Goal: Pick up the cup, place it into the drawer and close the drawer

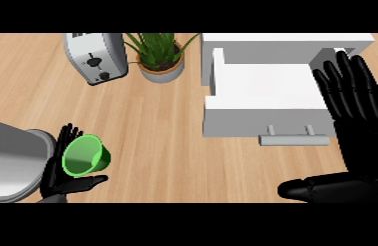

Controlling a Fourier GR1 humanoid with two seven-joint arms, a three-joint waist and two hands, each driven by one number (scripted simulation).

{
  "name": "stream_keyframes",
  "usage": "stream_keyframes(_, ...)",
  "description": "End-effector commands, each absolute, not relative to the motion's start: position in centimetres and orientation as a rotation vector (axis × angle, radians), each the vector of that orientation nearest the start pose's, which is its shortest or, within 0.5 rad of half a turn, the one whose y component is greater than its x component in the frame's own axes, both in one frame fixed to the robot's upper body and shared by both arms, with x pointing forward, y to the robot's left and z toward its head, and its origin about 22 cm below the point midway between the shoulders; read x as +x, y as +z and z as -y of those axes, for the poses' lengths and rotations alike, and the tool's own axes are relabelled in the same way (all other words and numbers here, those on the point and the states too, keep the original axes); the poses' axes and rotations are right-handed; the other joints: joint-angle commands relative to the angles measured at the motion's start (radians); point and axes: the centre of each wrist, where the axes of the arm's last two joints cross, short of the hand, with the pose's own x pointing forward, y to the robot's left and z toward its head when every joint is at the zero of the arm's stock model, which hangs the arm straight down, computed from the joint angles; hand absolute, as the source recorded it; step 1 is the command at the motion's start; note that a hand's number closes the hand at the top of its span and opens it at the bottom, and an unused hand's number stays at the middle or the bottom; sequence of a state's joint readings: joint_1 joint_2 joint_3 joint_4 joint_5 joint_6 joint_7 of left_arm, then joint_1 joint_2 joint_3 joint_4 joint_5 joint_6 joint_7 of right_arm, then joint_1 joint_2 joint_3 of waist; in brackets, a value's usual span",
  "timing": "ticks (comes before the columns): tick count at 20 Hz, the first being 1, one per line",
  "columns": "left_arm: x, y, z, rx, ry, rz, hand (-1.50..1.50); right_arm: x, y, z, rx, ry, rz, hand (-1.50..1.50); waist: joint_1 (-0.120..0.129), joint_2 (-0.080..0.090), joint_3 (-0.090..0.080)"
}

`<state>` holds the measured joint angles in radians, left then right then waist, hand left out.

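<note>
Head view of the wooden counter [162,140]. At the near left, the left hand [53,176] is open around the green cup [86,155]: its fingers [66,134] run up the cup's left side and its thumb [87,182] crosses beneath the cup's near side. The cup is tilted, its open mouth turned up towards the viewer, so that the inner wall shows. Whether its base touches the counter cannot be told. A grey object shows at the left edge behind the hand.

At the far right stands the white drawer [251,121], pulled out from its white housing [288,42], with the interior open to view from above. A grey bar handle [293,138] projects from the drawer's near face. The cup lies well apart from the drawer, on the opposite side of the counter.

The right hand [351,97] shows at the right edge, fingers straight, spread apart and pointing to the far side, holding nothing; it overlaps the drawer's right side in this view.

At the far left sits a silver toaster [94,57]. Just to its right is a green plant [159,47] in a grey pot [162,74], between the toaster and the drawer.
</note>
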<state>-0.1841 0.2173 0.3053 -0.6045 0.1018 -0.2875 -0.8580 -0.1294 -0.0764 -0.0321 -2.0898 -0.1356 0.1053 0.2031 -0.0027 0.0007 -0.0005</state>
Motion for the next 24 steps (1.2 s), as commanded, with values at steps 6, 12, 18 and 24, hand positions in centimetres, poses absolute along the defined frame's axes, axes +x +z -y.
stream_keyframes(6,20.1,-15.7,-33.7,-0.07,0.229,1.707,-1.5,20.6,13.9,22.1,0.166,0.149,1.986,-1.5,0.0,-0.001,0.0)
stream_keyframes(12,22.8,-14.3,-35.2,-0.219,0.269,1.718,-1.5,21.9,15.0,24.3,0.179,0.163,1.987,-1.5,-0.008,0.002,-0.001)
stream_keyframes(18,23.4,-14.5,-33.8,-0.305,0.279,1.771,1.5,22.3,14.3,24.1,0.172,0.144,2.002,-1.5,-0.006,0.002,-0.001)
stream_keyframes(24,23.6,-14.2,-34.4,-0.237,0.256,1.857,1.5,23.2,13.9,24.6,0.139,0.135,2.012,-1.5,-0.005,0.003,-0.001)
